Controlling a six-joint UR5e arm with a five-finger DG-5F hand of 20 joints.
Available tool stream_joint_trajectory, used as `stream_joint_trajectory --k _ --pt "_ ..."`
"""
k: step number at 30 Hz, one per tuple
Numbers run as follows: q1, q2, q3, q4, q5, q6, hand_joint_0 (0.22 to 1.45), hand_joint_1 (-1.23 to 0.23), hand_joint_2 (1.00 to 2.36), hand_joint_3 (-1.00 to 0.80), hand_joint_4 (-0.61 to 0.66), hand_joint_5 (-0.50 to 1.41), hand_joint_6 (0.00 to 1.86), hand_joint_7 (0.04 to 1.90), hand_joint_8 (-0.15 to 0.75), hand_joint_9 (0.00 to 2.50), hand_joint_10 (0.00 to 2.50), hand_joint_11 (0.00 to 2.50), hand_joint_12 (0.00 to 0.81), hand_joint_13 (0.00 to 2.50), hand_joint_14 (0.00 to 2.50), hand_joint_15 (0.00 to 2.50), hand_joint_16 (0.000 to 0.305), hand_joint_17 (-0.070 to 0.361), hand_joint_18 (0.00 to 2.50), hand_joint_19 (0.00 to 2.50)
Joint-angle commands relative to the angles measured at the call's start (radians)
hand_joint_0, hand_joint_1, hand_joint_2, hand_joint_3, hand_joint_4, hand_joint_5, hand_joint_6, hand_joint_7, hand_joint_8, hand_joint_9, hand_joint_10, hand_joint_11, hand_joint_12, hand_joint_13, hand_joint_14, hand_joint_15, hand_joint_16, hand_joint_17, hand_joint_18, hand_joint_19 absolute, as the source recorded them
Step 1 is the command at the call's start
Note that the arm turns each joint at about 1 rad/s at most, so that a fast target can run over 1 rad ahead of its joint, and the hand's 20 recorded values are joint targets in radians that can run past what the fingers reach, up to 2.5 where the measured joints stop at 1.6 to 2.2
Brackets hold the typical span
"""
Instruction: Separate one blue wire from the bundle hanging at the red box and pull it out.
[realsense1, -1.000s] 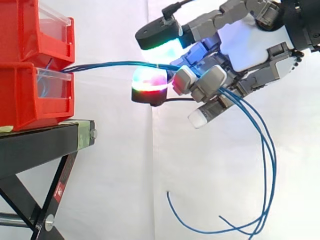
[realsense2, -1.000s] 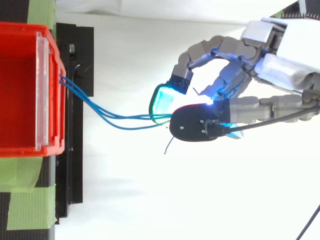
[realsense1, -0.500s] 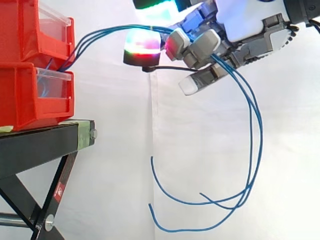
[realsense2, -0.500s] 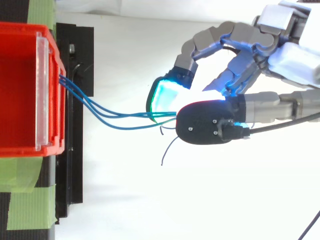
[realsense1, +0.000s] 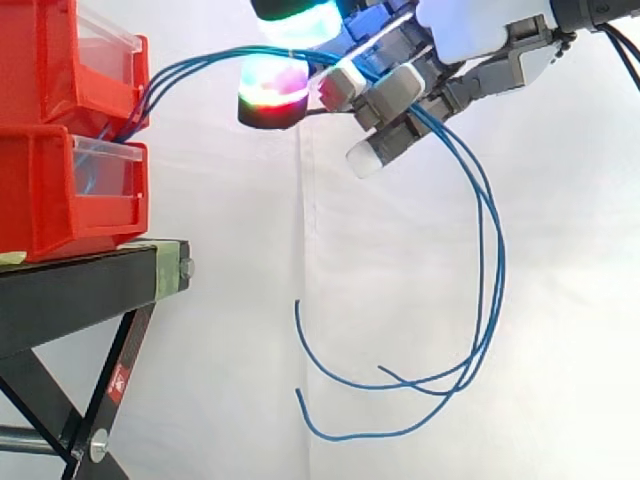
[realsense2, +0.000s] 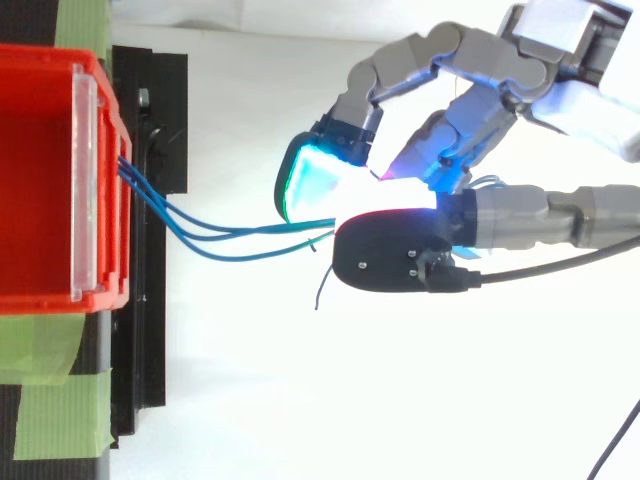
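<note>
Hovering before the white curtain (realsense1: 560, 300), off the black stand (realsense1: 70, 290): hand (realsense1: 470, 25) clenched round blue wires (realsense1: 200, 58).

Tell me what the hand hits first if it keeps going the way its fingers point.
Probably the front of the upper red bin: the hand, pinching the blue wires, points along them toward it at about its height, with nothing else between in either view.
</note>
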Motion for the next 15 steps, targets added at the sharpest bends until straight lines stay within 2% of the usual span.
stream_joint_trajectory --k 1,6,15 --pt "-0.001 0.000 0.000 0.003 0.015 -0.077 0.58 -0.72 1.02 -0.10 0.20 -0.16 0.85 0.85 0.372 1.12 0.01 1.32 0.440 1.26 0.14 1.52 0.050 0.113 0.85 0.49" --pt "-0.001 0.000 0.000 0.003 0.030 -0.083 0.58 -0.72 1.02 -0.11 0.20 -0.16 0.85 0.86 0.364 1.11 0.01 1.33 0.433 1.26 0.13 1.53 0.050 0.113 0.85 0.49" --pt "-0.001 0.000 0.000 0.003 0.030 -0.085 0.57 -0.71 1.02 -0.16 0.21 -0.16 0.84 0.85 0.357 1.09 0.01 1.31 0.425 1.23 0.12 1.56 0.049 0.111 0.81 0.51"
